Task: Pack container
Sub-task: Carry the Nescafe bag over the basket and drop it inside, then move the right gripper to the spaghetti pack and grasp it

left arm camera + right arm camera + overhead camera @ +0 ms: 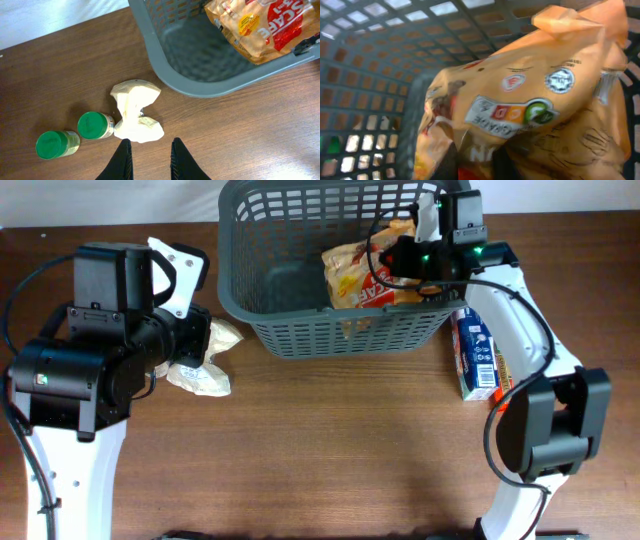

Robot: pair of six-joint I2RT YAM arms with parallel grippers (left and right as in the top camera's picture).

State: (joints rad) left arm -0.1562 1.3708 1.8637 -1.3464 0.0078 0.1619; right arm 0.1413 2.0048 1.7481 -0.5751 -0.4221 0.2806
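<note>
The container, a large dark grey lattice basket, stands upright at the middle of the far edge of the tabletop.

The right arm reaches over the container's right-hand rim. The right gripper is inside the container, on its right side. In the right wrist view its fingers sit on either side of a fold of an orange snack bag, with the bag filling the gap between them, so the gripper is clamped on the bag. The bag is wholly within the container walls and leans toward the near right corner.

The left gripper is nearly shut. Its fingers stand slightly apart with bare wood between them, and it holds nothing. It hangs over the left part of the tabletop, high above a crumpled cream packet. That packet lies on the tabletop near the container's near left corner but apart from it.

Two green-lidded jars lie beside the packet on the side away from the container. The nearer jar touches the packet. The farther jar lies just beside the first.

A blue and red carton lies flat toward the right edge, just beside the container's near right corner.
</note>
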